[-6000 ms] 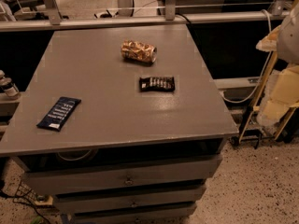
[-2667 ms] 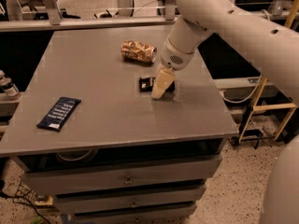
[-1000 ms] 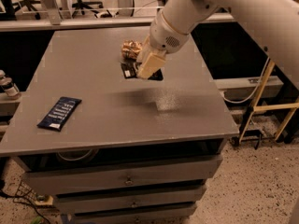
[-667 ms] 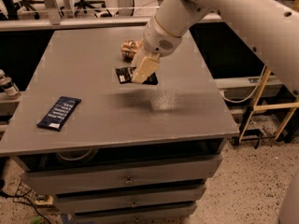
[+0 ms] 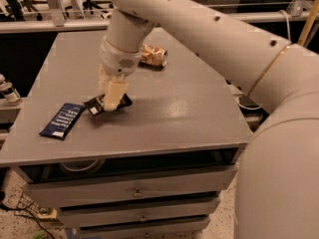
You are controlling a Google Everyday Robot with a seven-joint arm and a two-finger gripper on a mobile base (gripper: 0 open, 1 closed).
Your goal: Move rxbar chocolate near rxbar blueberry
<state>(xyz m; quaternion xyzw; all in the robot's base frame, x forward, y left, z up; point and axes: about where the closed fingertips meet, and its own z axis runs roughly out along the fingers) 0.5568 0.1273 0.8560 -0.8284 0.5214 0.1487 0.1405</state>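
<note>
The rxbar chocolate [image 5: 95,106], a short black-brown wrapper, is held in my gripper [image 5: 111,99] low over the grey table [image 5: 189,108], at its front left. The gripper is shut on the bar; its cream fingers [image 5: 114,91] cover the bar's middle. The rxbar blueberry [image 5: 63,120], a long navy-blue wrapper with white text, lies flat near the table's front left edge, a short gap to the left of the held bar.
A gold-brown patterned can [image 5: 152,56] lies on its side at the back middle of the table. My large white arm [image 5: 224,39] crosses over the table's right side. Drawers [image 5: 134,190] sit below the table front.
My gripper picked the chocolate bar up from the table's right middle and carried it left and forward, down to beside the blue bar. The view has not shifted.
</note>
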